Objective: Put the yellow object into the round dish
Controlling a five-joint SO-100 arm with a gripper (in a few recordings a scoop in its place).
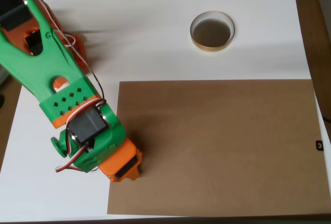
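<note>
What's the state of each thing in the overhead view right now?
round dish: upright on the white table, nothing inside, untouched.
brown board: flat on the table, nothing on its visible part.
gripper: pointed down at the board's left edge, fingers hidden under the arm; open or shut can't be told.
yellow object: can't place it from this view.
</note>
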